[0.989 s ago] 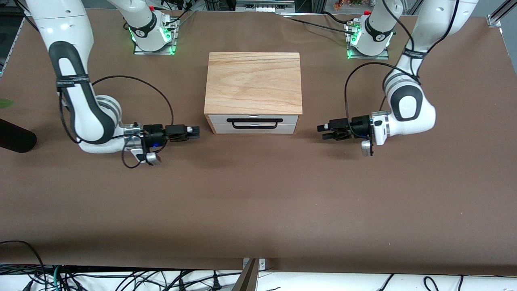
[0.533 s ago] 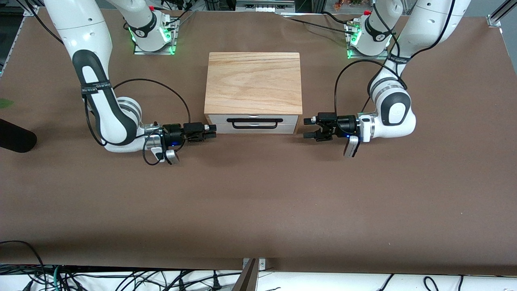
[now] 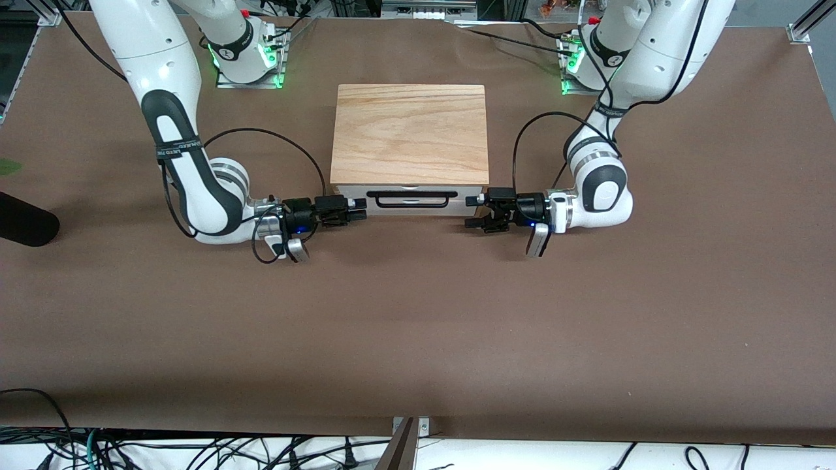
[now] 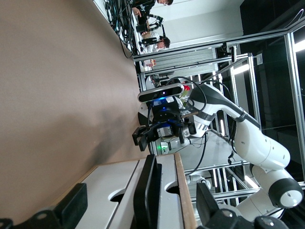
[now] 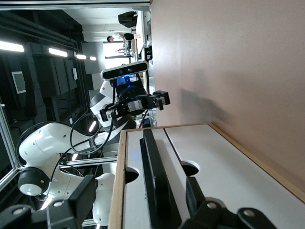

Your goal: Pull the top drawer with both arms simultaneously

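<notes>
The top drawer (image 3: 431, 188) is shut, with a white front panel under the wooden lid (image 3: 410, 134), and its long black bar handle (image 3: 411, 198) runs across the front. My right gripper (image 3: 358, 209) is open, level with the handle, at the cabinet corner toward the right arm's end. My left gripper (image 3: 473, 210) is open at the other front corner. In the left wrist view the handle (image 4: 145, 186) runs between my spread fingers (image 4: 71, 207), untouched. In the right wrist view the handle (image 5: 155, 191) also lies between open fingers (image 5: 83, 198).
The cabinet stands on the brown table (image 3: 418, 339) between the two green-lit bases (image 3: 248, 62). A second white drawer panel (image 4: 105, 191) lies below the top one. A dark object (image 3: 26, 222) sits at the table edge toward the right arm's end.
Both grippers have moved inward along the table from each end and now reach the cabinet's front corners, level with the handle. The drawer has not moved.
</notes>
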You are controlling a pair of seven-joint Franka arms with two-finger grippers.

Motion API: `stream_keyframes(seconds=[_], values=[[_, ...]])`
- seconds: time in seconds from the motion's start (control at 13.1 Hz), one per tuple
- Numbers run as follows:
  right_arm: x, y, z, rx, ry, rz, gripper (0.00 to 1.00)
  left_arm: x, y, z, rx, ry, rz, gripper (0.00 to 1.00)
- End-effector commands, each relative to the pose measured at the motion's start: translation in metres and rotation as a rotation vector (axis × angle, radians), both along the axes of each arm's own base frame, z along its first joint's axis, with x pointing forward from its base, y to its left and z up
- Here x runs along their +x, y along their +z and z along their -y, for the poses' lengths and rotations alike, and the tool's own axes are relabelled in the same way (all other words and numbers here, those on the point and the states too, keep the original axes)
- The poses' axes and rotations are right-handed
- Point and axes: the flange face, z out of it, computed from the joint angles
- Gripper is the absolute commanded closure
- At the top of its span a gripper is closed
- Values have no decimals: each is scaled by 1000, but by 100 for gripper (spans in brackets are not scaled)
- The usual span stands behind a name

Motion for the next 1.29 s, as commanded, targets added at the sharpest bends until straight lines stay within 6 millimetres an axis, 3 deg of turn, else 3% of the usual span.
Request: stream_keyframes(seconds=[0.0,0.15,0.46,0.53,0.68,0.76,0.84,0.99,1.22], values=[[-11,-12,-16,26,17,46,24,0,-14,26,-40,27,6,0],[-14,-13,-21,27,27,50,30,-7,-19,36,-45,26,-15,1],[-17,-10,-34,58,18,58,44,-15,-22,51,-62,19,-45,11],[-17,-11,-35,65,12,57,48,-16,-22,52,-63,18,-48,20],[-21,-12,-40,67,20,55,66,-18,-21,54,-65,15,-51,20],[-22,-12,-43,66,21,56,70,-19,-21,54,-65,14,-52,27],[-22,-15,-42,66,21,56,81,-19,-19,54,-66,13,-51,30],[-22,-17,-42,70,24,76,100,-22,-18,58,-69,5,-51,49],[-21,-16,-39,76,21,82,100,-20,-9,57,-69,-4,-37,49]])
